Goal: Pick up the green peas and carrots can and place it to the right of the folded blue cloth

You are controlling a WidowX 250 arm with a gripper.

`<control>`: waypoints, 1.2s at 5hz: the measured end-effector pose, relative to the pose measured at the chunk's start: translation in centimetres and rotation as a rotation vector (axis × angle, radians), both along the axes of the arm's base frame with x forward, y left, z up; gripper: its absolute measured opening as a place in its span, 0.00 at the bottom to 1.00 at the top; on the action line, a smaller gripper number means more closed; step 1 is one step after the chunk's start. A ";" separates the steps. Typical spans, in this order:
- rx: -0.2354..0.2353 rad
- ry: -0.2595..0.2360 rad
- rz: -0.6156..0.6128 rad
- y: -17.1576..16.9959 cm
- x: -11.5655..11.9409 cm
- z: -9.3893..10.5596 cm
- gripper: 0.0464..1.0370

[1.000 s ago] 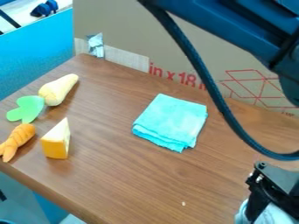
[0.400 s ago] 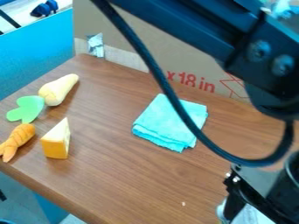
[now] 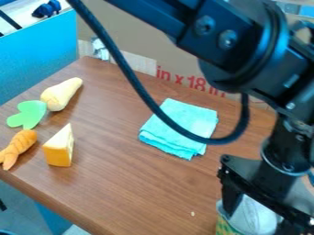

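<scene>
Gripper (image 3: 256, 218) is hanging at lower right, grasping light-topped can (image 3: 226, 226) between fingers, apparently straddling it for balanced, steady hold. Folded turquoise cloth (image 3: 178, 120) is lying flat mid-table; toy cheese wedge (image 3: 58, 151) is resting near toy carrot (image 3: 19, 146), leftward.

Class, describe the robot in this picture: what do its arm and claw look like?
The arm is black, with blocky links, rounded joint housings and large black screws set in its side. A thick, plain black cable loops loosely beneath it. The claw is black too, with a flat mounting plate and small metal bolts along its edge.
</scene>
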State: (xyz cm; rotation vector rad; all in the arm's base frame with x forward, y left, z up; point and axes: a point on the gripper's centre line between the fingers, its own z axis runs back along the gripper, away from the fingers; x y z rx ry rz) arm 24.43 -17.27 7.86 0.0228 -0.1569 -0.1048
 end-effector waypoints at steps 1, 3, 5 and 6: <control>-0.028 0.008 -0.004 0.2 1.0 0.0 0.96; -0.071 0.000 -0.117 0.5 3.0 -0.4 0.96; -0.118 -0.073 -0.312 2.7 9.4 0.3 0.96; -0.141 -0.099 -0.294 3.2 11.6 0.4 0.96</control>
